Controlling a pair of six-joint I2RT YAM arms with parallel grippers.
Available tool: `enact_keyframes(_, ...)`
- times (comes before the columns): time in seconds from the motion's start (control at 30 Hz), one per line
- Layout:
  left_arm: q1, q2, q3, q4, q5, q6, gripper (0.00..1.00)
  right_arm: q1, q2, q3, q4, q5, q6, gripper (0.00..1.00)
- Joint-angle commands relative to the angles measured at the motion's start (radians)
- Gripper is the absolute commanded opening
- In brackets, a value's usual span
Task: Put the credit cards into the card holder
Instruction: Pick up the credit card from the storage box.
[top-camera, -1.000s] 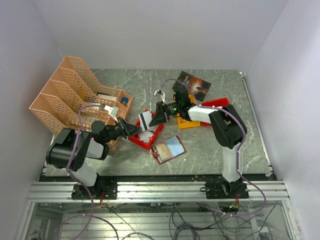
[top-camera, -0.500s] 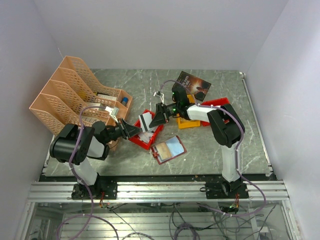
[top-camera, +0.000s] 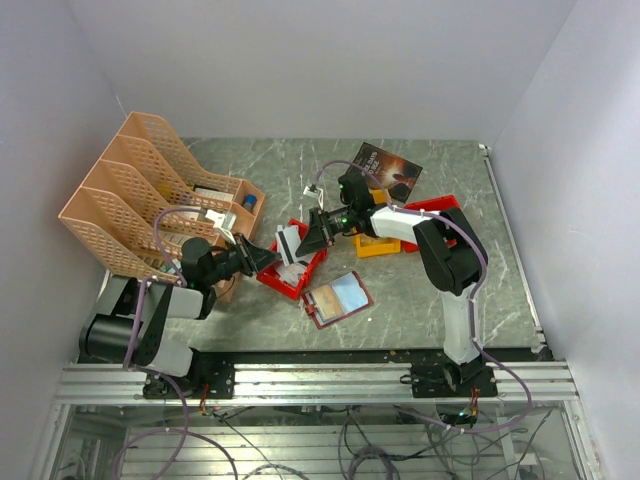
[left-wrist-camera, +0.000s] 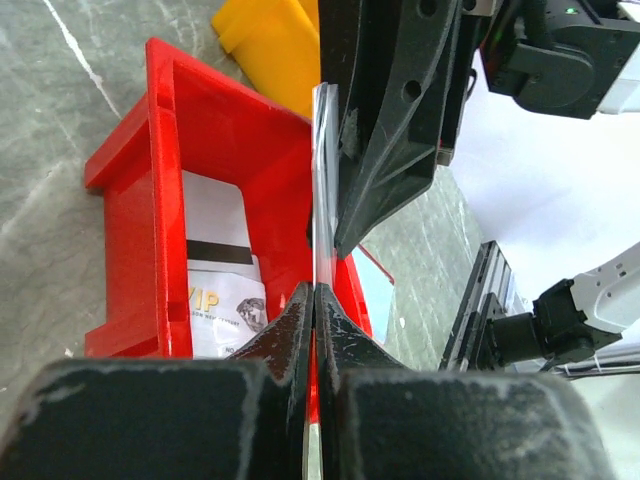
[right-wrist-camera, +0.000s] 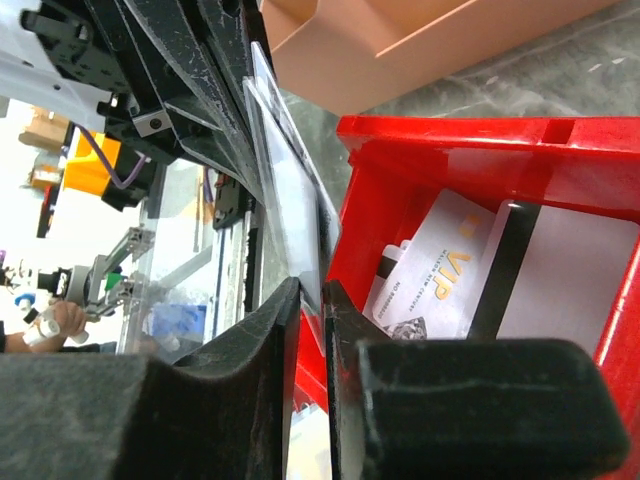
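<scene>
I see two pale credit cards (left-wrist-camera: 322, 180) on edge, pinched by left gripper (left-wrist-camera: 314, 292) and right gripper (right-wrist-camera: 308, 298); other cards (right-wrist-camera: 450, 270) lie flat in the red bin (left-wrist-camera: 130, 230). Card holder (top-camera: 337, 298) lies open beside it, pockets up.

Walled-in bench (top-camera: 250, 165) on my feed
I see its grey-green marbled top, plain white walls (top-camera: 320, 60) on three sides, even light.

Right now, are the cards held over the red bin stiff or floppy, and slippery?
Probably stiff: the cards run straight, edge-on, between left tool and right tool. Their glossy faces may slip. Likely light, being so thin.
</scene>
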Motion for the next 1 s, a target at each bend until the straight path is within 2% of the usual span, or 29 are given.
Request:
enact_keyframes(0.0,0.005,-0.043,0.04,-0.13,-0.043,0.09,0.07,0.001,0.014,0.03,-0.076,0.068,-0.057,0.15)
enact_keyframes(0.13,0.005,-0.081,0.057,-0.215,-0.066,0.121,0.07,0.001,0.013,0.044,-0.121,0.113,-0.092,0.16)
enact_keyframes(0.3,0.005,-0.136,0.074,-0.319,-0.101,0.164,0.07,0.001,0.005,0.063,-0.176,0.15,-0.142,0.22)
enact_keyframes(0.67,0.005,-0.268,0.082,-0.448,-0.178,0.189,0.07,0.0,-0.06,0.088,-0.266,0.244,-0.263,0.5)
enact_keyframes(0.8,0.005,-0.335,0.093,-0.512,-0.223,0.156,0.07,-0.004,-0.125,0.09,-0.284,0.267,-0.321,0.58)
enact_keyframes(0.97,0.005,-0.413,0.099,-0.536,-0.237,0.065,0.07,-0.009,-0.214,0.07,-0.283,0.262,-0.39,0.61)
